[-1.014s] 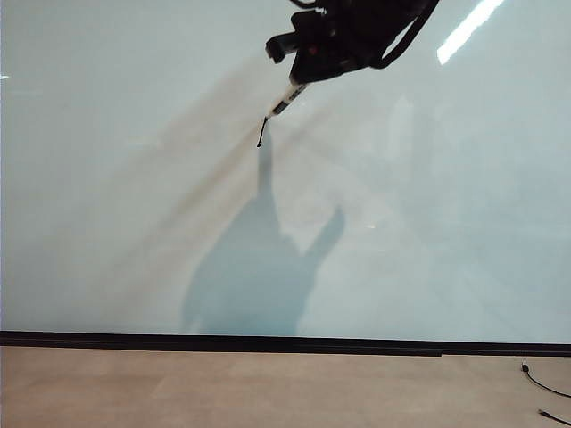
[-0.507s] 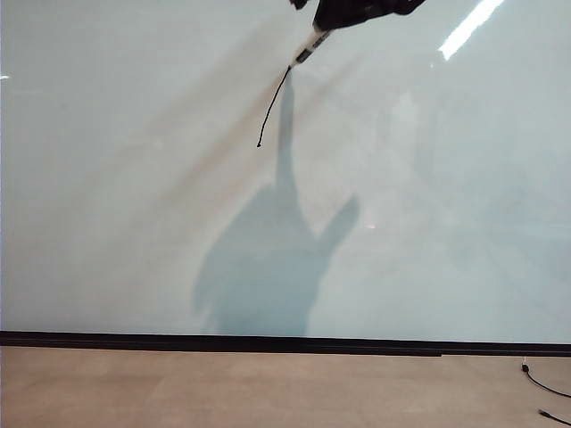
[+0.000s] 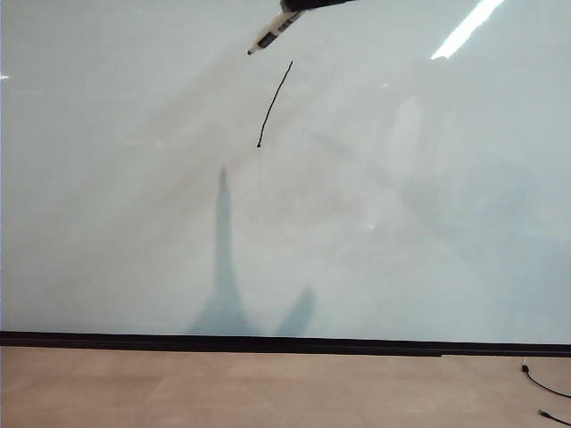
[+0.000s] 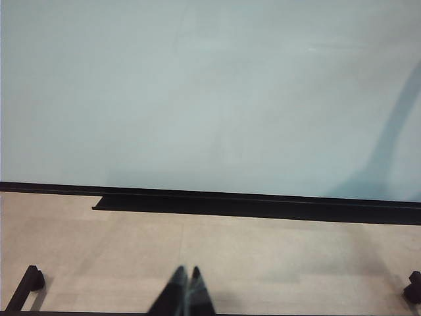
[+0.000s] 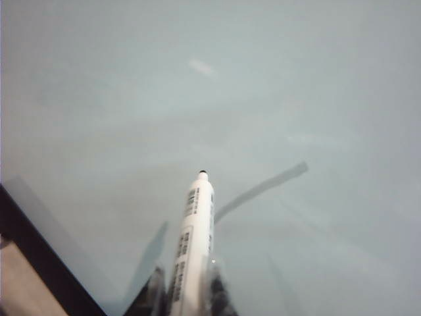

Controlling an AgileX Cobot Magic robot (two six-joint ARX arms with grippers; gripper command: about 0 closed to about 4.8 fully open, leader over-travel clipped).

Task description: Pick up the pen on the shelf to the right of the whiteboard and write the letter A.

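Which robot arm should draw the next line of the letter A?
The right one, probably. The right gripper is shut on the pen, near the top of the first stroke on the whiteboard. The left gripper is shut, holds nothing and sits low by the floor.

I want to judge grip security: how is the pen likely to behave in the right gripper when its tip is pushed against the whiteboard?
The pen looks like a rigid, smooth round barrel, so it probably won't bend but might slip or twist in the right gripper. It sticks far out past the fingers, so pressure on the glossy whiteboard could lever it. It seems light.
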